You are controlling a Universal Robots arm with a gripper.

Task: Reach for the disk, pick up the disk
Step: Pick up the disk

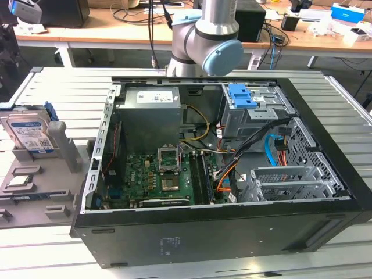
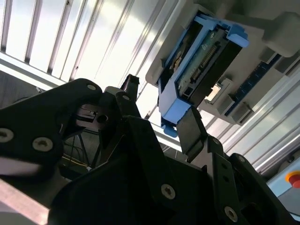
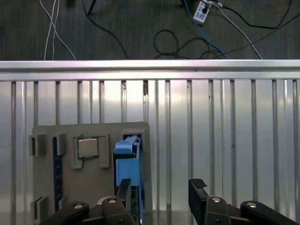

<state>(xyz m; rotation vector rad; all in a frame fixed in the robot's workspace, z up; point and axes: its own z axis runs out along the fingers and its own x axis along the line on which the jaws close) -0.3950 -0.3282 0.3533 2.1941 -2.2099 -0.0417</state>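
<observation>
The disk (image 1: 26,135) stands on edge in a slot of a grey holder (image 1: 35,200) at the exterior view's left, its white-and-blue label facing the camera and a blue bracket along its edge. In the first wrist view the disk (image 3: 126,159) is seen edge-on from above, blue bracket uppermost. My gripper (image 3: 160,190) is open above it; one fingertip (image 3: 123,187) overlaps the disk's edge in the picture, and the gap between the fingers lies off to one side of it. In the second wrist view the disk (image 2: 201,61) shows its connector end beyond the open gripper (image 2: 159,108).
An open computer case (image 1: 226,232) fills the middle of the slatted metal table (image 1: 58,87), with a blue latch (image 1: 241,96) on its drive cage. The holder (image 3: 47,178) also carries a small square silver chip (image 3: 87,147). Cables lie on the floor (image 3: 178,37) past the table's edge.
</observation>
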